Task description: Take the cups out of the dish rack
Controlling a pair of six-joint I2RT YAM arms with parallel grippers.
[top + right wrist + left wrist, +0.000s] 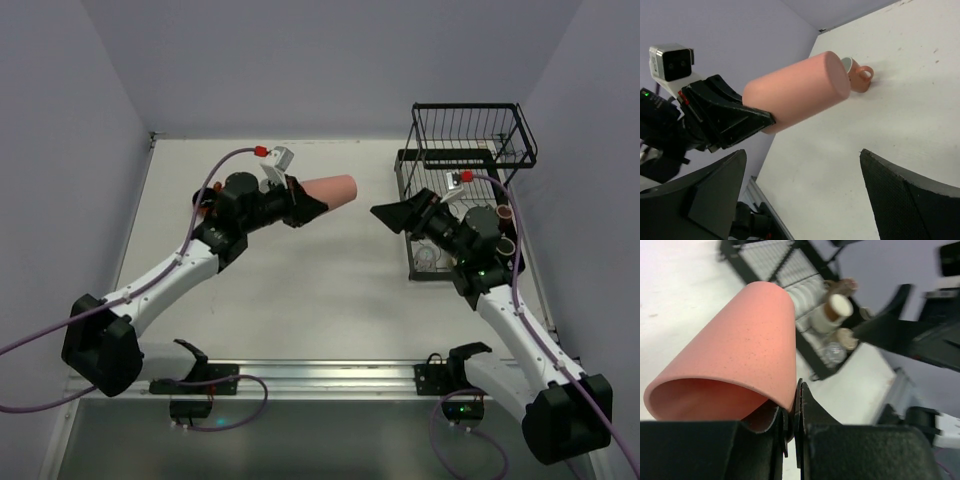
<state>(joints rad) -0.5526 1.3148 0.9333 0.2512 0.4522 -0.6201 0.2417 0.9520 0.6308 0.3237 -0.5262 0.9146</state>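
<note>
Pinches the salmon cup [334,190] by its rim in the left gripper [308,206], sideways over the table [330,290]. Holds the right gripper [390,215] wide open, empty, at 9 o'clock of the dish rack [470,140].

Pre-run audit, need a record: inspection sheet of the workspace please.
Surface: white table, faint scuffs.
Job's things: pink cup held on its side above the table; orange mug standing on the table; other cups in the dish rack, lower tray.
Clutter: nothing seen.
Grippers: left gripper shut on the pink cup's rim; right gripper open, empty.
Cables: purple cables run along both arms and trail off the near edge.
Surroundings: lavender walls.
</note>
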